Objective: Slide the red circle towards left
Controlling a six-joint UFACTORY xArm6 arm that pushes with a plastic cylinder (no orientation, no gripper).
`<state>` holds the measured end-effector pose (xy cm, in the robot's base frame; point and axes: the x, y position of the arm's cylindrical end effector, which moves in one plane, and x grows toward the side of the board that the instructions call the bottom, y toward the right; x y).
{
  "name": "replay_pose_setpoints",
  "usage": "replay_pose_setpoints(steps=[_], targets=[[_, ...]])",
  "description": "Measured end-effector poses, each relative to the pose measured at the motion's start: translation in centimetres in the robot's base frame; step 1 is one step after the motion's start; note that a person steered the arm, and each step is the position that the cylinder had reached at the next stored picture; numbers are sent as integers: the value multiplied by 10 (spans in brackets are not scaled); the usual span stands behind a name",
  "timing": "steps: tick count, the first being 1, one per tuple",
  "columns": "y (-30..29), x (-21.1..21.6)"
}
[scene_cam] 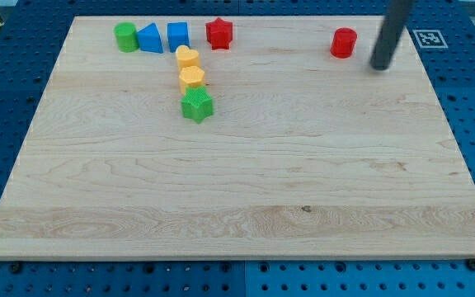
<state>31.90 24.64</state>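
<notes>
Filling most of the view, a pale wooden board is shown. No hand is fitted, only a rod; my tip stands just right of the red circle, near the top right, apart. Light, rigid and easily slid it is judged; its right side should be pushed.

A single camera is looking down at a slant from beyond the worktop's near long edge, facing its far edge, standing far enough back that all four corners are fitting in, the near ones only just.
</notes>
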Motion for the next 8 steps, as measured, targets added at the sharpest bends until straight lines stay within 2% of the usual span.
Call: replay_pose_setpoints(steps=[1, 2, 8], targets=[[19, -32], [19, -37], [-94, -46]])
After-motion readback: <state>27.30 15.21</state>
